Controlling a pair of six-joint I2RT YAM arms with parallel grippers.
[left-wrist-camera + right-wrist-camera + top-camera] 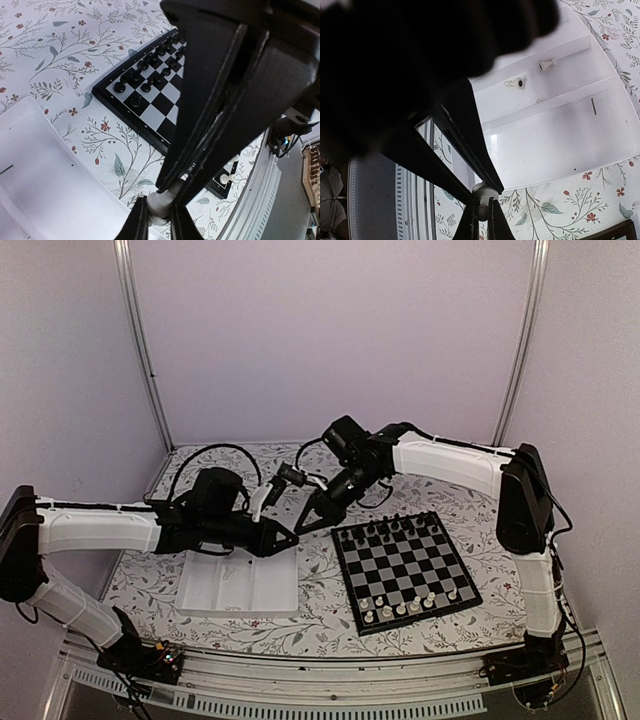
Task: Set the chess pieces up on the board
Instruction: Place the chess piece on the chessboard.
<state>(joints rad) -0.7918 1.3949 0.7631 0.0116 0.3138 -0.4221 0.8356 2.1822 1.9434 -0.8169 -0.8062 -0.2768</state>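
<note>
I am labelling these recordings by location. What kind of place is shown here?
Probably a robot test booth, not a home: plain white walls with metal corner posts, two arms bolted to a metal rail, and a flowered cloth under the chessboard.

A white compartment tray [255, 590] lies on a floral tablecloth [320, 625]. Behind the tray stand pale lilac walls [330, 330]. A metal post [140, 340] rises behind its left end, a second post [525, 330] well to its right. A metal rail [330, 685] runs in front of it.
</note>
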